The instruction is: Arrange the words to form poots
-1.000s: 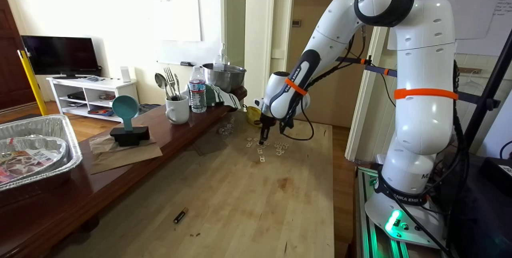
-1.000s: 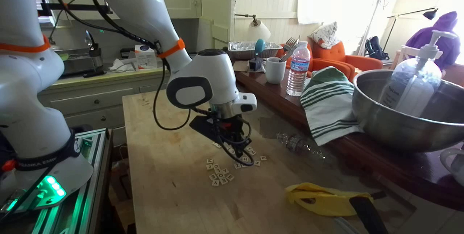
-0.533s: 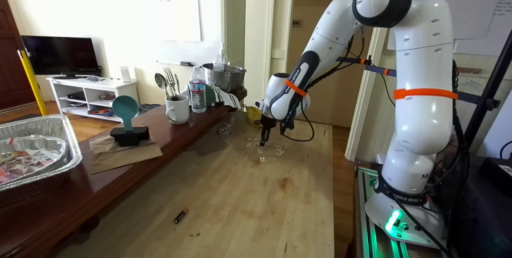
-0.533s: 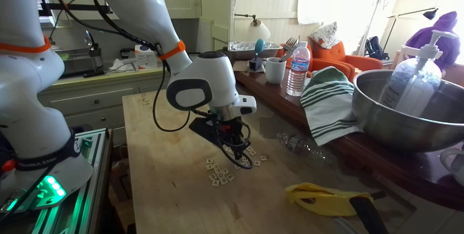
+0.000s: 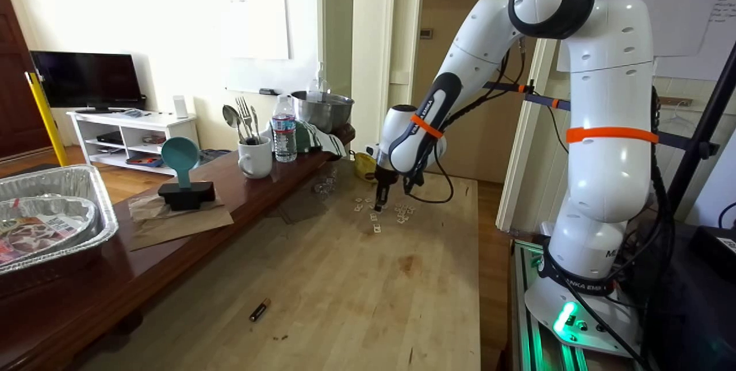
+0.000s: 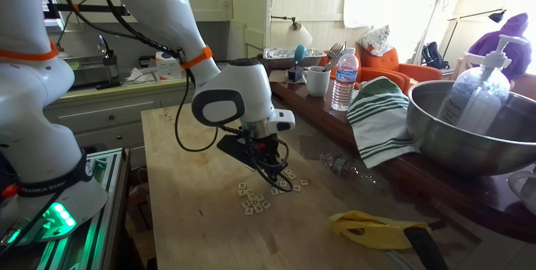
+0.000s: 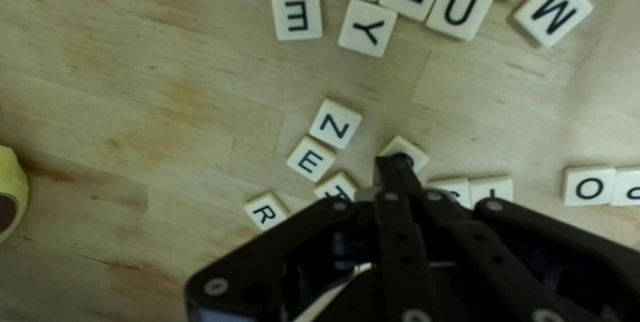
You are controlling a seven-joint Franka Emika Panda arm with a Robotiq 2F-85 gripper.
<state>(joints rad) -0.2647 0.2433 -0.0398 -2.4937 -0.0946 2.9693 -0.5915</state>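
Observation:
The words are small cream letter tiles on the wooden table, in loose groups in both exterior views (image 5: 404,210) (image 6: 252,203). In the wrist view my gripper (image 7: 393,161) has its fingers together, with nothing seen between them. The fingertips overlap a tile with a round letter (image 7: 416,155), partly hidden; I cannot tell whether they touch it. To its right lie an S-like tile (image 7: 457,188) and a half-hidden tile (image 7: 492,188). Further right an O tile (image 7: 590,185) touches a P-like tile (image 7: 627,189) cut by the edge. Z (image 7: 335,123), E (image 7: 311,159) and R (image 7: 266,210) tiles lie left.
More tiles, such as Y (image 7: 367,27) and M (image 7: 553,11), lie at the top of the wrist view. A yellow object (image 6: 377,230), a clear bottle (image 6: 343,165) and a battery (image 5: 260,309) lie on the table. A raised dark ledge (image 5: 299,171) runs alongside.
The gripper dips slightly toward the tiles, then rises a little, with a very small sideways shift. It stays over the same group. The other tiles look unmoved.

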